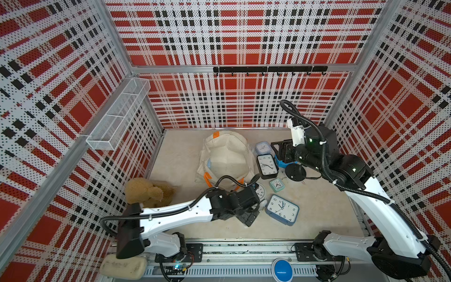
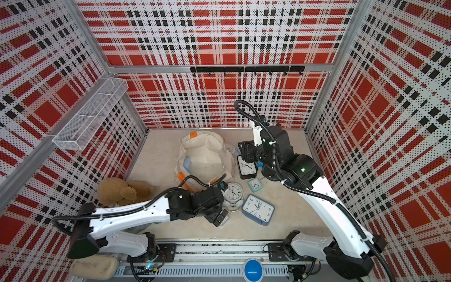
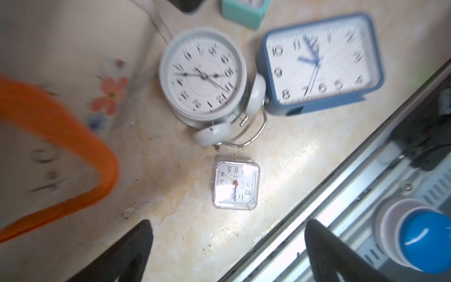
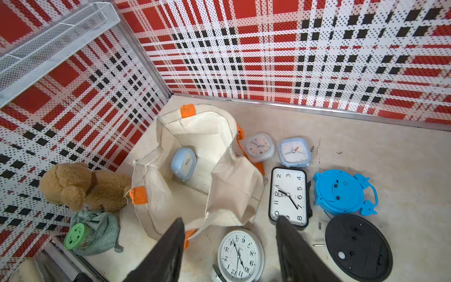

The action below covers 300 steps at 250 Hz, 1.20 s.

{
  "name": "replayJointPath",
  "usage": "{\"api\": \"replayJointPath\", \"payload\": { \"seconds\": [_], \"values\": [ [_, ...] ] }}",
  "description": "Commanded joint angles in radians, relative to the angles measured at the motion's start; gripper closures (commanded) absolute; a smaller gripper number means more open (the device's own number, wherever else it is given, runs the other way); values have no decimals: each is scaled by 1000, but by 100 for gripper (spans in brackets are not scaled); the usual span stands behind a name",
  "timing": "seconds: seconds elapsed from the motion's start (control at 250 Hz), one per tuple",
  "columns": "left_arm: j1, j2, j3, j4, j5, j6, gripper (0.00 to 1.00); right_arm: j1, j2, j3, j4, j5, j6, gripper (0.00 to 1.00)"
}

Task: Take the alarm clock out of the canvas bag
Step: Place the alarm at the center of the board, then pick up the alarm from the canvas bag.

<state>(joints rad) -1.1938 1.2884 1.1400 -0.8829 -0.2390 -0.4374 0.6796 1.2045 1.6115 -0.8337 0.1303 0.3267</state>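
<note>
The cream canvas bag (image 1: pixel 227 158) (image 4: pixel 212 136) with orange handles lies open at the back of the table. A light blue alarm clock (image 4: pixel 183 163) (image 2: pixel 187 163) rests inside it. My left gripper (image 3: pixel 229 234) (image 1: pixel 249 217) hovers open near the table's front edge, with nothing between its fingers. Just beyond its fingertips a small clear square clock (image 3: pixel 235 185) lies on the table. My right gripper (image 4: pixel 230 221) (image 1: pixel 280 149) is raised right of the bag, open and empty, looking down on the bag's mouth.
Several clocks lie right of the bag: a white twin-bell clock (image 1: pixel 260 193), a blue rectangular one (image 1: pixel 281 210), a black rectangular one (image 1: pixel 267 166), a small teal one (image 1: pixel 277 184). A tan plush toy (image 1: pixel 148 193) sits left. A wire basket (image 1: pixel 119 114) hangs on the left wall.
</note>
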Motion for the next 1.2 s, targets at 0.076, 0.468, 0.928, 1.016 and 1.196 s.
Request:
{"api": "replayJointPath", "payload": {
  "seconds": [0.076, 0.468, 0.928, 1.016, 1.196],
  "values": [
    [215, -196, 240, -323, -157, -117, 1, 93, 117, 125, 61, -72, -32, 43],
    [807, -94, 191, -84, 62, -26, 1, 165, 559, 414, 120, -189, 178, 46],
    [857, 88, 104, -65, -40, -13, 42, 162, 841, 419, 274, -175, 543, 52],
    [873, 24, 37, -55, -32, -52, 57, 165, 851, 363, 335, -178, 603, 54],
    [874, -149, -137, -7, 4, -167, 67, 185, 875, 250, 404, -170, 669, 56]
  ]
}}
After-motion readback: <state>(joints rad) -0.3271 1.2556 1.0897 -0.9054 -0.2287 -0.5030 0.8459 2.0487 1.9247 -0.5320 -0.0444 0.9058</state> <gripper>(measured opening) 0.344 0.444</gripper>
